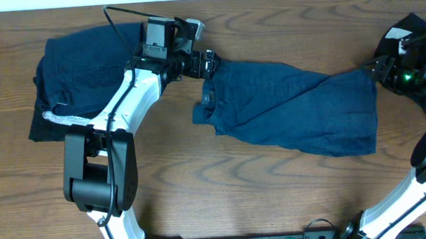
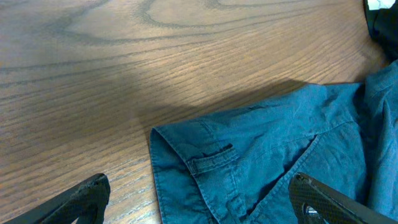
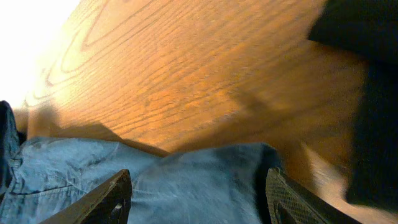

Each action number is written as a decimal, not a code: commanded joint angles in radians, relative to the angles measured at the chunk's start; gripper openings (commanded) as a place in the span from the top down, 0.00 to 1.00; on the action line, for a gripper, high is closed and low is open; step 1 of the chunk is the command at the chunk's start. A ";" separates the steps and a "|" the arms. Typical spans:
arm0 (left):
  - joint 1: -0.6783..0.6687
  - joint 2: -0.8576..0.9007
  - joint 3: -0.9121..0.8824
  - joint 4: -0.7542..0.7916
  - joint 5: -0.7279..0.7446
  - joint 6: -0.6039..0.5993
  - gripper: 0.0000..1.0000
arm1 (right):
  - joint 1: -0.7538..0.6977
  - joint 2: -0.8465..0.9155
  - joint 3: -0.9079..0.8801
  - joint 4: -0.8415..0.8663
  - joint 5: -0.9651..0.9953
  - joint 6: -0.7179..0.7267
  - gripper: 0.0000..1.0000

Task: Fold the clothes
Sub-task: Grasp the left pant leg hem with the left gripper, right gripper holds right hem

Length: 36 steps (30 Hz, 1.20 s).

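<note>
Wide navy-blue shorts [image 1: 294, 111] lie spread across the middle of the table, waistband end at the left. My left gripper [image 1: 208, 63] is open over the waistband's far corner. In the left wrist view its fingers [image 2: 199, 183] straddle the waistband edge and belt loop [image 2: 211, 158] without pinching them. My right gripper [image 1: 369, 69] is open at the shorts' far right corner. In the right wrist view its fingers [image 3: 198, 180] straddle the blue hem [image 3: 205, 168]. A dark navy garment pile [image 1: 77, 76] lies at the far left. A black garment [image 1: 415, 29] lies at the far right.
The black garment also shows in the right wrist view [image 3: 373, 93], just right of the gripper. The wooden table [image 1: 240, 199] has bare wood along the front. A black cable [image 1: 122, 21] loops above the left arm over the navy pile.
</note>
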 commanded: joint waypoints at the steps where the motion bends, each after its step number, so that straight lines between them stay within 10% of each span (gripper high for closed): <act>1: -0.003 0.013 0.021 0.013 0.007 -0.005 0.07 | 0.043 -0.010 -0.005 0.006 0.058 0.011 0.33; 36: -0.060 0.149 0.012 0.063 0.003 -0.175 0.22 | 0.082 -0.010 -0.010 -0.069 0.227 0.033 0.30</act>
